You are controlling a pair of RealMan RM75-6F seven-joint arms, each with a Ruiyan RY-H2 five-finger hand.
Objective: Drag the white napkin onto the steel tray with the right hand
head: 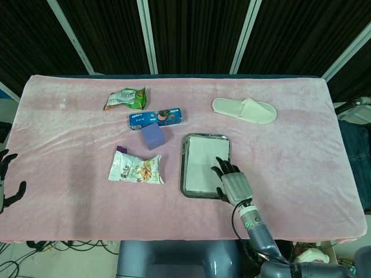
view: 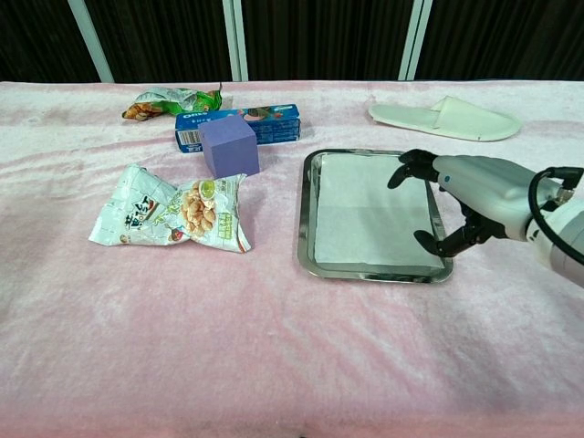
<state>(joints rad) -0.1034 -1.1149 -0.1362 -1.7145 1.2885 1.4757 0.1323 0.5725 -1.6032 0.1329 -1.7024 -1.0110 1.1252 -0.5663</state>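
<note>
The white napkin (head: 203,162) (view: 365,208) lies flat inside the steel tray (head: 186,184) (view: 307,233), filling most of it. My right hand (head: 233,182) (view: 474,196) hovers over the tray's right rim, raised off the napkin, fingers curved and apart, holding nothing. Its thumb hangs near the tray's front right corner. My left hand (head: 7,179) shows only at the far left edge of the head view, off the table, fingers apart and empty.
A snack bag (head: 137,168) (view: 173,212) lies left of the tray. A purple cube (head: 153,137) (view: 229,146), a blue cookie box (head: 156,118) (view: 239,126) and a green packet (head: 126,98) (view: 169,99) sit behind it. A white slipper (head: 244,110) (view: 445,119) lies at the back right.
</note>
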